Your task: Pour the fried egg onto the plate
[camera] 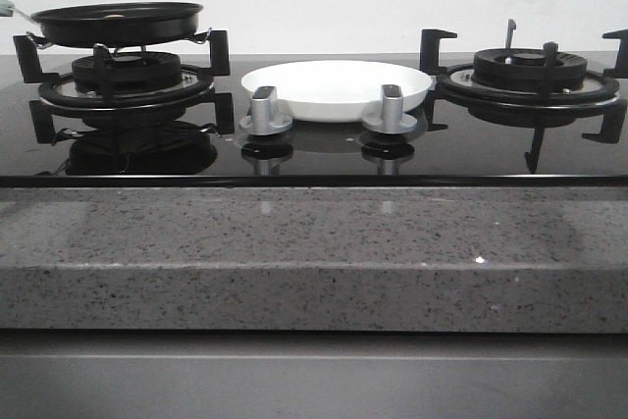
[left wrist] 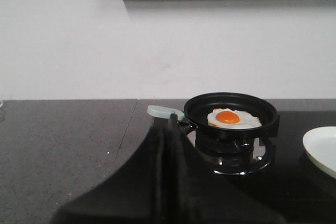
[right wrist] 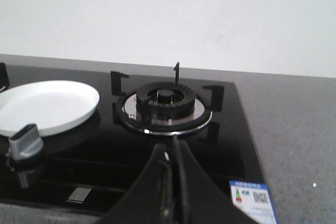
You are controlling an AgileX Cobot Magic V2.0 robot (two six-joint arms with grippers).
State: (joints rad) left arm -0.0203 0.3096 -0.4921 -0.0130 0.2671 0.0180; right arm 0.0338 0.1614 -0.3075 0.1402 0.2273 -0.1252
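The fried egg [left wrist: 232, 118], white with an orange yolk, lies in a small black frying pan [left wrist: 231, 114] on the left burner; the pan also shows in the front view [camera: 118, 23]. The pan's pale green handle [left wrist: 165, 111] points toward my left gripper [left wrist: 172, 120], which is shut and empty, a short way from the handle. The white plate [camera: 337, 88] sits between the two burners, behind the knobs; it also shows in the right wrist view [right wrist: 47, 106] and at the edge of the left wrist view [left wrist: 321, 148]. My right gripper [right wrist: 173, 145] is shut and empty, in front of the right burner.
Two grey knobs [camera: 266, 111] [camera: 392, 109] stand in front of the plate. The right burner [camera: 530, 74] with black pan supports holds nothing. A grey speckled counter edge [camera: 314, 262] runs along the front; a white wall is behind the black glass hob.
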